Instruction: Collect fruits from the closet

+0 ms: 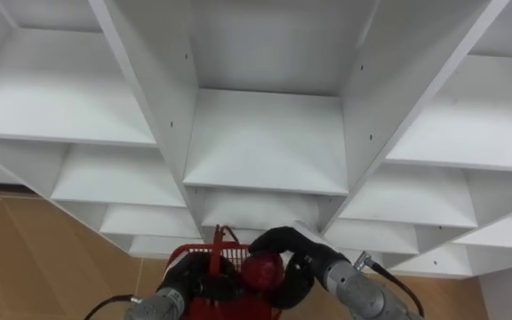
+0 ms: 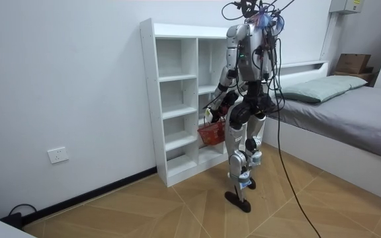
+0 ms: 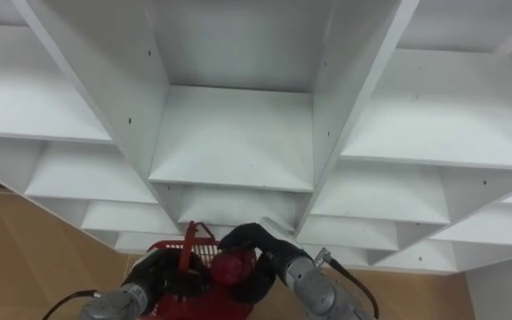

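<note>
Overall light: bright, soft and even indoor light in the eye views and the room view.
Closet (image 1: pixel 265 142): white boards evenly lit, with greyer undersides and back corners.
Shadows: faint and soft-edged, lying close under the robot on the floor (image 2: pixel 177 205).
Edges: shelf lines fan outward toward the eye views' corners.
Contrast: black left hand (image 1: pixel 181 281) and right hand (image 1: pixel 292 249), red basket (image 1: pixel 225 267) and red fruit (image 1: pixel 263 271), dark against the pale boards.
</note>
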### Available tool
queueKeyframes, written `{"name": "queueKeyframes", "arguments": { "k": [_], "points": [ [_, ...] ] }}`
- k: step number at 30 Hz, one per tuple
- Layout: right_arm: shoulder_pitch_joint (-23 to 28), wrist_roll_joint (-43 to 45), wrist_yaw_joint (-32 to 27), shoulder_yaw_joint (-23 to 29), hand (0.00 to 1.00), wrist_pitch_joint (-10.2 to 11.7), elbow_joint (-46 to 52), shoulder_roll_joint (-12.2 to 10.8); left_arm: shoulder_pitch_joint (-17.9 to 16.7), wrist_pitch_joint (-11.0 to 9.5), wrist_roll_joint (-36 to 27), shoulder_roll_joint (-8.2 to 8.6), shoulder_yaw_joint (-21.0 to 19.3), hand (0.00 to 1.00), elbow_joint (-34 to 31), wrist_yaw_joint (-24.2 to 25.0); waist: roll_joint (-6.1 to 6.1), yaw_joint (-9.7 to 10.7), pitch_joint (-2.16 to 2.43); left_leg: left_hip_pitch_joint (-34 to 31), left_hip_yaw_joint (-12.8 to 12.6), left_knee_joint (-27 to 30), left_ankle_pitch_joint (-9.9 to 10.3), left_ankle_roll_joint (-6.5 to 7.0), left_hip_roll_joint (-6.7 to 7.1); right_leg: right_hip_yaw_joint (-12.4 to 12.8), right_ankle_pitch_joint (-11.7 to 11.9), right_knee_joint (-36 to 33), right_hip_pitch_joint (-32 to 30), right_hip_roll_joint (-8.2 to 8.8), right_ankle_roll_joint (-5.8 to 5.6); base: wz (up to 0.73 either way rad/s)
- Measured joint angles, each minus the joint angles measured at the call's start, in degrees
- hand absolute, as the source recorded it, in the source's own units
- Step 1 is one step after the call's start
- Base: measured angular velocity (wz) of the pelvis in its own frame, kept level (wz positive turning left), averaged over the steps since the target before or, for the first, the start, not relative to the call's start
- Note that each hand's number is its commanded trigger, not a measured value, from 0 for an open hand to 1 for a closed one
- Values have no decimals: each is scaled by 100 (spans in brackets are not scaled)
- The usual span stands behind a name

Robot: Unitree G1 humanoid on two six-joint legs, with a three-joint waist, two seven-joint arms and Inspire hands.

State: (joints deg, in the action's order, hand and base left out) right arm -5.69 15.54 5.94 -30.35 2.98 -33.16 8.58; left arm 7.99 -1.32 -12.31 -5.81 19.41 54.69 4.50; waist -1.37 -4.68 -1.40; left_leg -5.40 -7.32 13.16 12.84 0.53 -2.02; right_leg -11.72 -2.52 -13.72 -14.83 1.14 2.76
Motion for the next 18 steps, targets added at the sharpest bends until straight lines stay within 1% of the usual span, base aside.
{"name": "queueKeyframes", "arguments": {
  "k": [3, 8, 15, 18],
  "points": [
    [0, -7, -4, -7, 0, 0, -2, -10, 4, 0, -1, 7, 2, 100, -1, 0, 3, -1, 6, 2, 1, 4, 0, 0, 1, 3, 0, -3, 0, 0, 1, 0],
    [7, -139, 3, -18, 0, 0, 0, -42, 24, 11, -52, 119, 29, 100, 4, 24, 2, 2, 6, -1, -1, 25, 0, 0, 2, -15, 1, -14, 1, 40, 1, 0],
    [7, -222, 4, -16, 0, 3, 10, -42, 30, 11, -51, 75, 29, 100, -73, 126, 6, 12, 11, -5, -3, 32, 0, 0, 3, -92, 4, -15, 10, 41, 6, 0],
    [5, -167, 36, -13, 0, 3, 11, -71, 34, 11, -53, 92, 29, 100, -81, 125, 8, 34, 14, -14, -3, 31, 0, 1, 5, -105, 3, -14, 20, 45, 4, 2]
  ]
}}
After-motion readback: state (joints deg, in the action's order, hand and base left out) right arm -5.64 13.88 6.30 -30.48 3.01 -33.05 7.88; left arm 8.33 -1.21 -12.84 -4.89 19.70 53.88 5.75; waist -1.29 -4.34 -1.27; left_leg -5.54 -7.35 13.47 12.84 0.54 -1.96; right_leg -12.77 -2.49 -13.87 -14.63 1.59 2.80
